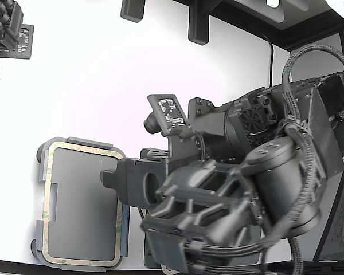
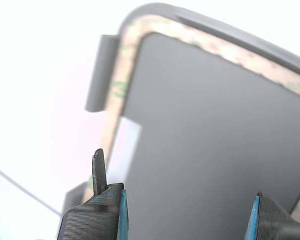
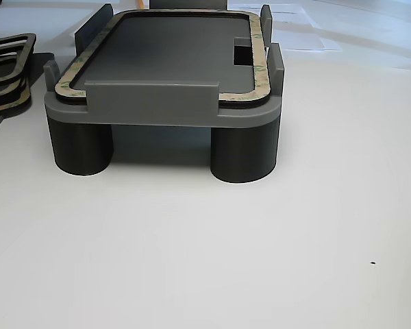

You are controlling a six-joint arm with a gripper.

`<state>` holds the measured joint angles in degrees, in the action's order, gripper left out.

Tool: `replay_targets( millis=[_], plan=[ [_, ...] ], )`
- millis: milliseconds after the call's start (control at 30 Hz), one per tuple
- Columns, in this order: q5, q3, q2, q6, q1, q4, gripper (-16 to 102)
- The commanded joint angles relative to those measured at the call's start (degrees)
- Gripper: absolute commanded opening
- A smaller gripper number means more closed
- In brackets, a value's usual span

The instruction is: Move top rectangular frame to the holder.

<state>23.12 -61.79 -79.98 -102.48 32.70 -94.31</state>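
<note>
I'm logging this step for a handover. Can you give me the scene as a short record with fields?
frame: tan, lying flat in the tray, inside its edge tabs
tray: grey, raised on round legs
tool: open, empty, above the tray
spare frames: stacked at the other view's left edge
table: white

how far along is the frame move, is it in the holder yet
Done, it seems: a tan rectangular frame lies flat in the grey holder, seated inside its raised edge tabs, as the other view and the exterior view show. In hand: nothing; the gripper is open and empty above the holder. More frames remain stacked at the other view's left. Left to do: likely only pulling the arm away.
</note>
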Motion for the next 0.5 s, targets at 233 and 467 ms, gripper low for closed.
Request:
replay_targets(
  millis=[233,467],
  plan=[
    [2.81,-2.55,-18.46,53.26,-5.98,5.10,100],
    [-7.56,-29.88,-43.24,82.09,-24.35,22.32,100]
  ],
)
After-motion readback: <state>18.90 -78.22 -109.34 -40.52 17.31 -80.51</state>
